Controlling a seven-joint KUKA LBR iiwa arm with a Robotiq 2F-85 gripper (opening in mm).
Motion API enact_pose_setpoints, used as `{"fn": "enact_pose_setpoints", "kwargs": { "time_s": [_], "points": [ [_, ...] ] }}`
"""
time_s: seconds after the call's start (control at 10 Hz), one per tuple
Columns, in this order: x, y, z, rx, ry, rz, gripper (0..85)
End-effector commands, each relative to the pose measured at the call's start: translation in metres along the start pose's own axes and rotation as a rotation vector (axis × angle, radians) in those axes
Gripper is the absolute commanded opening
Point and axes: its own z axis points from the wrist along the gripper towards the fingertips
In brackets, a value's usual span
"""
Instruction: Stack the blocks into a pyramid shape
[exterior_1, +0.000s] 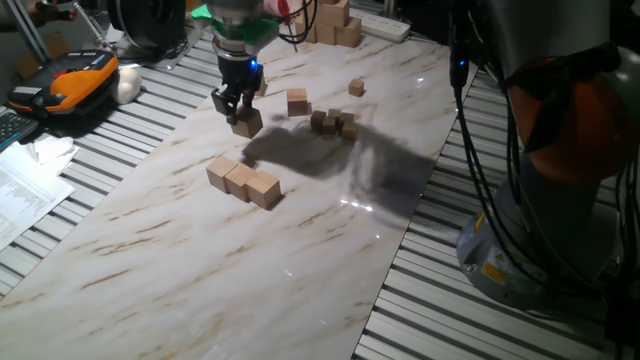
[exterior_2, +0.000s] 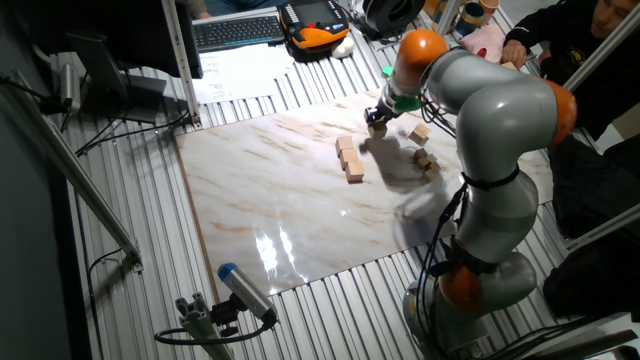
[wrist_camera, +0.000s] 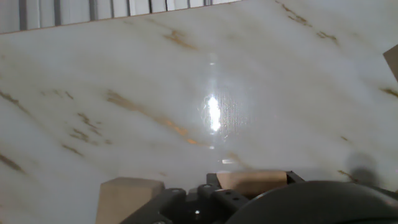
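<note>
Wooden blocks sit in a touching row of three (exterior_1: 243, 181) on our marble table (exterior_1: 200, 260). Our gripper (exterior_1: 237, 106) hangs above, clamped on a fourth block (exterior_1: 247, 122).

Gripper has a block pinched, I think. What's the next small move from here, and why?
Probably carry it toward the row of three blocks and line it up over a seam between two of them. The gripper holds a block, seemingly lifted off the marble board, and that touching row looks like the pyramid's base, with nothing on top yet.
</note>
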Motion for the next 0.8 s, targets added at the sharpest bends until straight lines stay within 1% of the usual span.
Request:
{"fn": "enact_pose_setpoints", "kwargs": {
  "time_s": [0.0,0.1,0.2,0.3,0.4,0.5,0.6,0.7],
  "points": [
    [0.000,0.000,0.000,-0.004,0.006,-0.039,0.0],
    [0.000,0.000,0.000,-0.026,0.015,-0.085,0.0],
    [0.000,0.000,0.000,-0.035,0.035,-0.126,0.0],
    [0.000,0.000,0.000,-0.065,0.048,-0.158,0.0],
    [0.000,0.000,0.000,-0.085,0.051,-0.168,0.0],
    [0.000,0.000,0.000,-0.082,0.054,-0.138,0.0],
    [0.000,0.000,0.000,-0.072,0.056,-0.112,0.0],
    [0.006,0.012,-0.002,-0.063,0.056,-0.084,0.0]
  ]
}}
